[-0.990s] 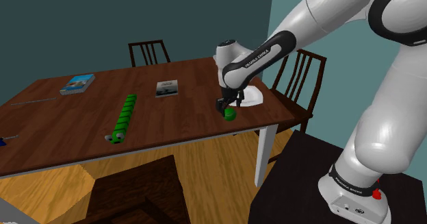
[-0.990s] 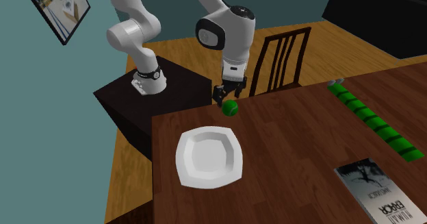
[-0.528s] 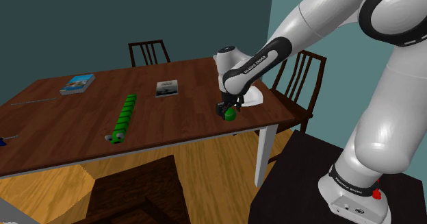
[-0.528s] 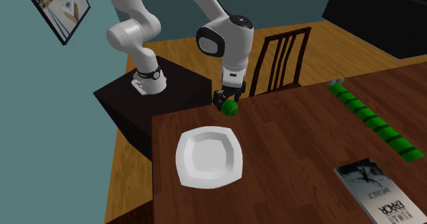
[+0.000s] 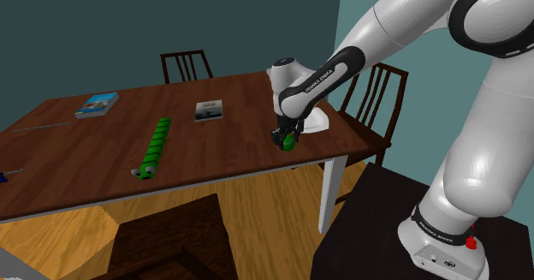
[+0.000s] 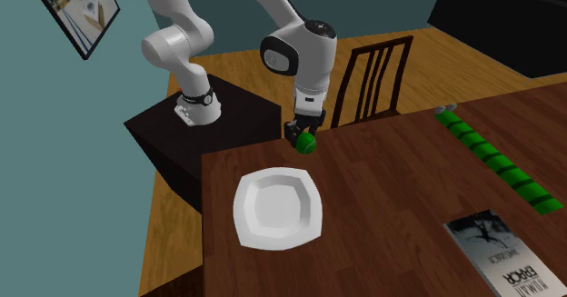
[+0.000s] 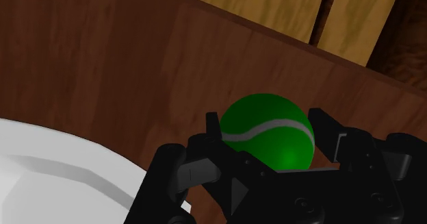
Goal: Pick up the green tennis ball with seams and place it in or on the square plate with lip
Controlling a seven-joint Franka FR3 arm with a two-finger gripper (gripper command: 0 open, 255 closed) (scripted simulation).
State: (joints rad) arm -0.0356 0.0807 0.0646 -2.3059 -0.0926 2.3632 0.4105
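Note:
A green tennis ball point(image 5: 291, 140) with a pale seam rests on the brown wooden table point(image 5: 231, 141), close to its edge. My black gripper point(image 5: 287, 138) points down over it. In the wrist view its fingers point(image 7: 213, 125) press against both sides of the ball point(image 7: 268, 137), so it is shut on it. From the second exterior view the ball point(image 6: 306, 142) shows green under the gripper point(image 6: 303, 137). The white square plate with a raised lip point(image 6: 277, 207) lies empty on the table just beside the ball, also seen behind the hand point(image 5: 318, 122) and by the fingers point(image 7: 48, 154).
A green segmented toy point(image 5: 154, 148) lies mid-table, with a small booklet point(image 5: 208, 110) behind it and a book point(image 5: 96, 104) further along. Dark wooden chairs point(image 5: 186, 64) point(image 5: 376, 94) stand at the table's far side and end. The table edge runs right by the ball.
The hand came down around the ball, then the fingers closed from wide apart onto its sides. The ball stays in the same spot on the table.

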